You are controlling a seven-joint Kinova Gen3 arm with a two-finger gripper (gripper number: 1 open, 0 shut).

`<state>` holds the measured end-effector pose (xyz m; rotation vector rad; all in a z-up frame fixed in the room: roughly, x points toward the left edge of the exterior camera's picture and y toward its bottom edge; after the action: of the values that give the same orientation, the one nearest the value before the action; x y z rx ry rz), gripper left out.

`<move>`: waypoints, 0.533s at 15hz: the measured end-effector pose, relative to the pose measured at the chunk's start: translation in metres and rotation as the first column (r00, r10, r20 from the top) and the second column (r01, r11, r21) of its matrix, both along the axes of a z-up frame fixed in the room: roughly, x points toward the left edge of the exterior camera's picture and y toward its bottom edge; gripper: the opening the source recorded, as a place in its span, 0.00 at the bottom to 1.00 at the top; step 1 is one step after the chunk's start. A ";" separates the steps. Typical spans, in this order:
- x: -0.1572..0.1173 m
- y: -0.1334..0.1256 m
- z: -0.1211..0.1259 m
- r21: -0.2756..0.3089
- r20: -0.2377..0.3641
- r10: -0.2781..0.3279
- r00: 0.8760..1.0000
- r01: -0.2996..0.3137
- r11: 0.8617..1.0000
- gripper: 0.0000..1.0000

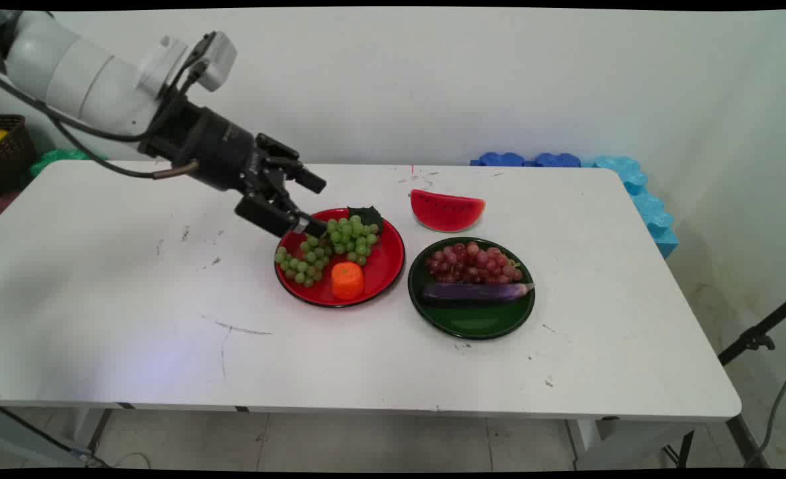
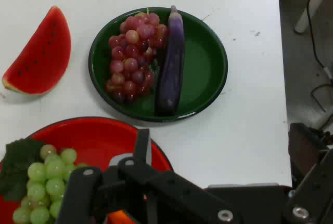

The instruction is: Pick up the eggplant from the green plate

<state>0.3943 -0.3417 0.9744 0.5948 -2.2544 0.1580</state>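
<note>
My gripper (image 1: 317,203) hangs open over the left rim of a red plate (image 1: 387,266), with its lower finger right by a bunch of green grapes (image 1: 329,249). Nothing sits between the fingers. The red plate also holds a small orange fruit (image 1: 347,280) and a dark green leaf (image 1: 366,215). In the hand view the gripper (image 2: 221,135) spreads wide above the red plate (image 2: 99,138), with the green grapes (image 2: 44,182) at lower left. Beyond it, a green plate (image 2: 208,63) carries red grapes (image 2: 132,52) and a purple eggplant (image 2: 171,63). A watermelon slice (image 2: 39,52) lies on the table.
The green plate (image 1: 472,322) stands just right of the red one, and the watermelon slice (image 1: 446,210) lies behind them. Blue foam pieces (image 1: 632,186) line the table's back right corner. A dark basket (image 1: 6,150) stands off the left end, a black stand (image 1: 755,336) off the right.
</note>
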 end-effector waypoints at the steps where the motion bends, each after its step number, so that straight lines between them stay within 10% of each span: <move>1: -0.006 -0.002 0.001 0.004 -0.006 0.008 1.000 -0.008 1.000 1.00; 8: -0.067 -0.020 0.008 0.023 -0.017 0.040 0.999 -0.039 0.999 1.00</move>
<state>0.3270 -0.3622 0.9823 0.6509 -2.2309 0.1466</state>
